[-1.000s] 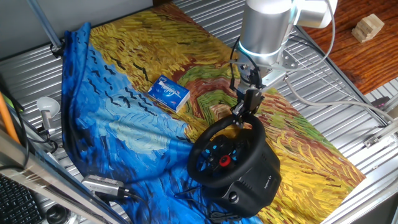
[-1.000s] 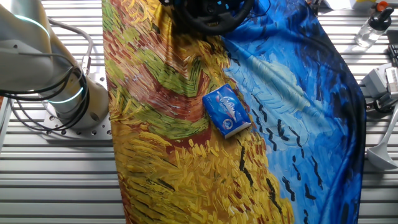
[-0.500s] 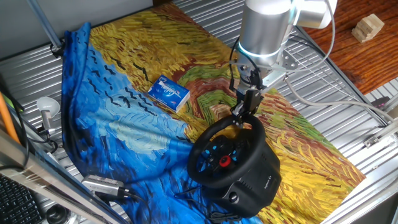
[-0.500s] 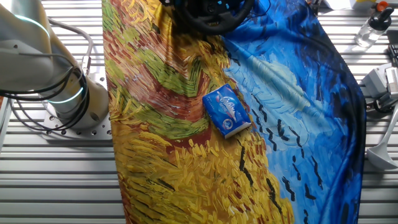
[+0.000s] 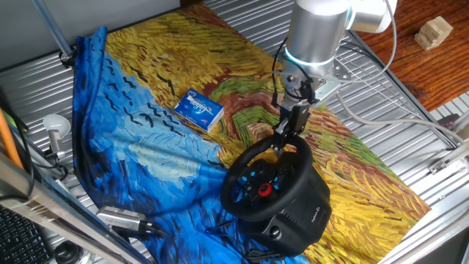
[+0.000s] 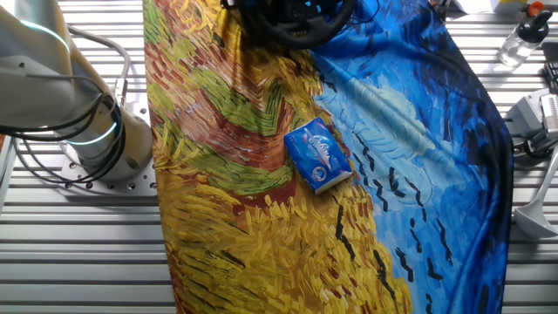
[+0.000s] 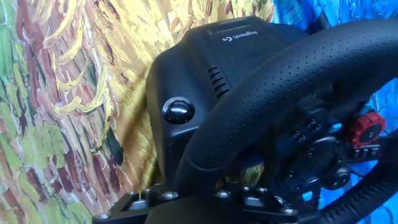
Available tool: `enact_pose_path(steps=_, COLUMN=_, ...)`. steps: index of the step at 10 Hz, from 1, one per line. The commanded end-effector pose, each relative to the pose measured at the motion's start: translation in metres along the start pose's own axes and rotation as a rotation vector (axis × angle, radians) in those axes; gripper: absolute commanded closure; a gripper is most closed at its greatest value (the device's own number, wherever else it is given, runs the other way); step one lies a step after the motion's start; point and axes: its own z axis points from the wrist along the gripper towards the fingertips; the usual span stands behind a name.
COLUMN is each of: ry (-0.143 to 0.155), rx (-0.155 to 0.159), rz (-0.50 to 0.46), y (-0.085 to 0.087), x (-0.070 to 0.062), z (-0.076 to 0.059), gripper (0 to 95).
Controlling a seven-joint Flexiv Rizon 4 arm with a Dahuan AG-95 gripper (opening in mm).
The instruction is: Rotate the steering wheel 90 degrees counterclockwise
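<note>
The wheel (image 5: pixel 265 183), black with a thick perforated rim, blue-lit hub buttons and a red round button, is seated on a bulky black base (image 5: pixel 302 213) near the front of the painted cloth (image 5: pixel 183 66). The gripper (image 5: pixel 282 139) is set against the top of the rim. Whether the fingers are clamped on it cannot be told. A blue-and-white box (image 5: pixel 198 109) is seen well apart.

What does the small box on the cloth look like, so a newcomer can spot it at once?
Start at the painted cloth that covers the table, blue on one side and yellow on the other. Near where the two colours meet lies a small flat box, well apart from the steering wheel. It is blue and white with white script on top, the only small, light-coloured pack on the cloth; the wheel is big and black.
</note>
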Motion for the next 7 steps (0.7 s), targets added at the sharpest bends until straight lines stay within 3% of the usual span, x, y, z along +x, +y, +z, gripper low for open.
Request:
enact_pose_path(steps=1, ry=-0.013, rx=-0.002, rz=0.004, y=-0.001, x=0.000, z=-0.002, gripper=38.0)
enact_pose_path(steps=7, ry=-0.020, rx=-0.019, rz=0.037, y=-0.010, x=-0.007, z=-0.015, gripper=38.0)
